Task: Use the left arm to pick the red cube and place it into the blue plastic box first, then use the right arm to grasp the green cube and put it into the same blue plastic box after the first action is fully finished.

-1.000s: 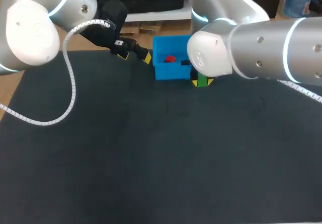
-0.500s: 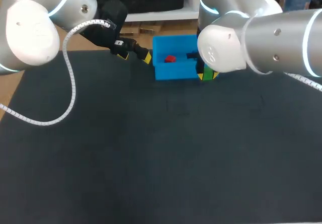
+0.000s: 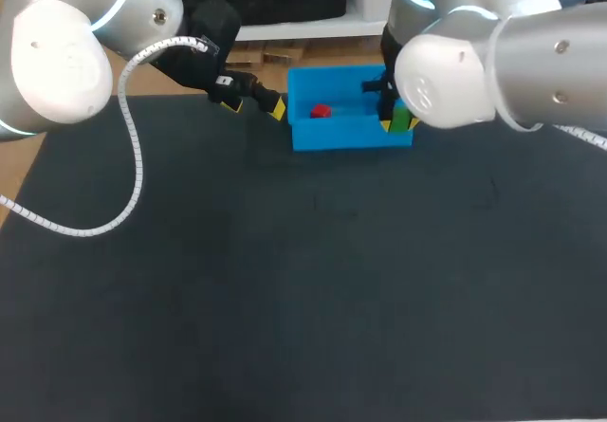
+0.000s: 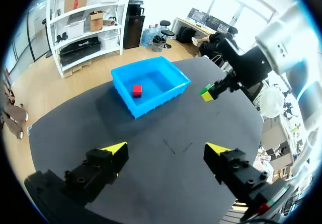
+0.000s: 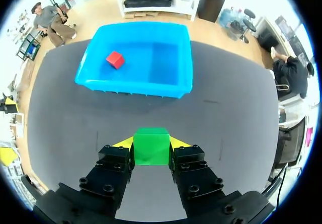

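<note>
The red cube (image 3: pixel 321 112) (image 4: pixel 137 90) (image 5: pixel 115 59) lies inside the blue plastic box (image 3: pixel 305 137) (image 4: pixel 158 96) (image 5: pixel 136 85) at the table's far side. My right gripper (image 3: pixel 399 124) (image 5: pixel 151 144) is shut on the green cube (image 3: pixel 401 119) (image 5: pixel 151 146) (image 4: pixel 207 92) and holds it in the air by the box's right end. Ahead of those fingers the box stands a short way off. My left gripper (image 3: pixel 254 102) (image 4: pixel 165 150) hangs open and empty just left of the box, above the mat.
The black mat (image 3: pixel 285 280) covers the table, with bare wood showing at its left edge. A white coiled cable (image 3: pixel 128 156) hangs from my left arm over the mat's left part.
My right arm has carried the green cube rightward and up along the box's front to its right end. The left arm has kept still.
</note>
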{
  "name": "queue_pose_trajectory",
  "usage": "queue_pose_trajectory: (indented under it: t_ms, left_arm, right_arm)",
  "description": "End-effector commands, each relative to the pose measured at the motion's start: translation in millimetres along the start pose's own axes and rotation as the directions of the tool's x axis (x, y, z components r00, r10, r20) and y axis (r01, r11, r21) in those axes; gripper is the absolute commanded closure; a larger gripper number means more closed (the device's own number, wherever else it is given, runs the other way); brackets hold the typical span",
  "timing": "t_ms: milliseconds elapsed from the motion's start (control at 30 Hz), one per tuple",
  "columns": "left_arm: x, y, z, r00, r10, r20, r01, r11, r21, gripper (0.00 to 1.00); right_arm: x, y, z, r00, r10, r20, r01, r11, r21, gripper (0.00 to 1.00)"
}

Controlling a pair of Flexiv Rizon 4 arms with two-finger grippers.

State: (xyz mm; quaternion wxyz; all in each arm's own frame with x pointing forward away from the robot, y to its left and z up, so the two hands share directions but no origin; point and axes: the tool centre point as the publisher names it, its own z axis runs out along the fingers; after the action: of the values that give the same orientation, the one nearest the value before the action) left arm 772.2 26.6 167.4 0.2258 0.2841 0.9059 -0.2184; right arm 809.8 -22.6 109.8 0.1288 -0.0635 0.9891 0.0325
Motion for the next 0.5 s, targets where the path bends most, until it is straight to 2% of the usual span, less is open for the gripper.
queue_pose_trajectory:
  t_ms: [33, 500]
  left_arm:
    - [-0.2, -0.6, -0.2, 1.0, -0.001, -0.002, 0.001, 1.0, -0.003, 0.0]
    - [-0.2, -0.6, -0.2, 1.0, -0.001, -0.002, 0.001, 1.0, -0.003, 0.0]
  right_arm:
    - [8.1, -4.7, -11.8, 0.999, 0.0, 0.038, 0.0, 1.0, -0.006, 1.0]
    - [-2.6, -3.0, -37.8, 0.994, -0.023, 0.106, 0.026, 0.999, -0.027, 1.0]
